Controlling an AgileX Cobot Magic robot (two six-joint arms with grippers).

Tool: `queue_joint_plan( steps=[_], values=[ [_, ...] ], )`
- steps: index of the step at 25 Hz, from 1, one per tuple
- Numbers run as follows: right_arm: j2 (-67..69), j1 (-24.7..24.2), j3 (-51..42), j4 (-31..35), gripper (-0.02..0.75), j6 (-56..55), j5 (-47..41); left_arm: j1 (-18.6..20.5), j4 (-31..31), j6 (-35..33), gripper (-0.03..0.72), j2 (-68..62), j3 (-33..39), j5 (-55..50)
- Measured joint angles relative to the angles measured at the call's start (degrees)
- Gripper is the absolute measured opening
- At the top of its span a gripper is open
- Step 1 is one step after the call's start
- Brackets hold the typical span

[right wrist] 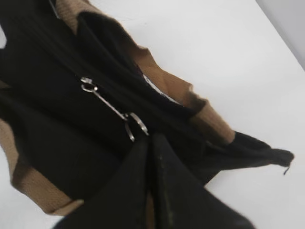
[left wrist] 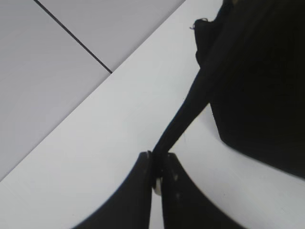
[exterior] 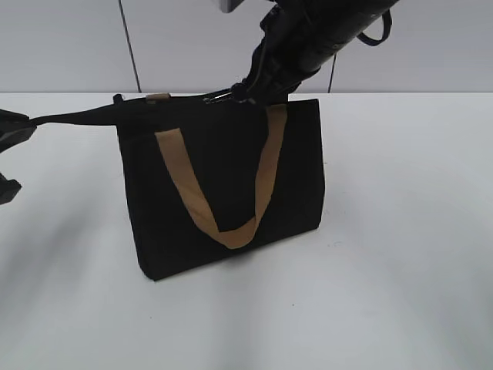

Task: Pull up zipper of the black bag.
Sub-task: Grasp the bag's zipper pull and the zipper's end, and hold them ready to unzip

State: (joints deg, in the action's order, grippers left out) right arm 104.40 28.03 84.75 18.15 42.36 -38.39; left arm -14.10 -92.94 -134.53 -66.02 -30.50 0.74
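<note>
Presently: black bag (exterior: 223, 193), upright mid-table, tan handle draped down its front; left gripper (left wrist: 157, 167) clamped on a taut black strip running off the bag's end. Right gripper (right wrist: 150, 143), jaws together at the ring of the zipper (right wrist: 112, 109) on the bag's top, though whether metal is actually pinched cannot be told. Risks: ring slipping free; strip escaping, bag toppling.

The black bag (exterior: 223, 193) stands mid-table (exterior: 400, 293) (zipper (exterior: 219, 97) on top).

left gripper (exterior: 9, 158): cut by frame edge | right gripper (right wrist: 151, 143): grip on zipper (right wrist: 114, 110) unclear
</note>
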Motion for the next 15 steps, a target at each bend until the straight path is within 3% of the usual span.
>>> queue_joint_plan(
  steps=[9, 15],
  values=[
    [-0.3, -0.1, 0.0, -6.3, -0.001, -3.7, 0.0, 0.0, 0.0, 0.0, 0.022, 0.0, 0.1, 0.3],
    [-2.1, -3.6, 0.0, -7.1, -0.001, -5.2, -0.2, 0.0, 0.4, 0.0, 0.022, 0.0, 0.1, -0.7]
  ],
)
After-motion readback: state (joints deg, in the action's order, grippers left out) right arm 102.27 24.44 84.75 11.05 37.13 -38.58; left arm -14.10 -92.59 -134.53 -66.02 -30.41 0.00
